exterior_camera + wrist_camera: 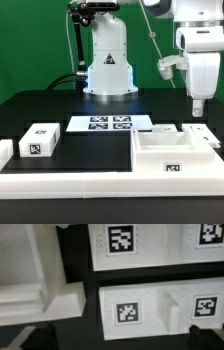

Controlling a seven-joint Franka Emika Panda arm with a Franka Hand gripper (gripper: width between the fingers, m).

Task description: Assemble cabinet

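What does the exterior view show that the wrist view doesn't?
Only the exterior view: the arm's base, the marker board, a small tagged block, the box with its tagged front, and the rail.
Only the wrist view: the tag patterns on two flat white panels, close up, and both dark fingertips spread wide with nothing between them.
Both: the open gripper above the black table. The white wall at the wrist view's edge is probably the box.

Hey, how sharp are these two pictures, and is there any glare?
Exterior view: slightly soft, evenly lit, a blue glow on the robot base, white cabinet box edges washed out. Wrist view: soft overall, tag edges blurred, claw fingertips dark, out of focus.
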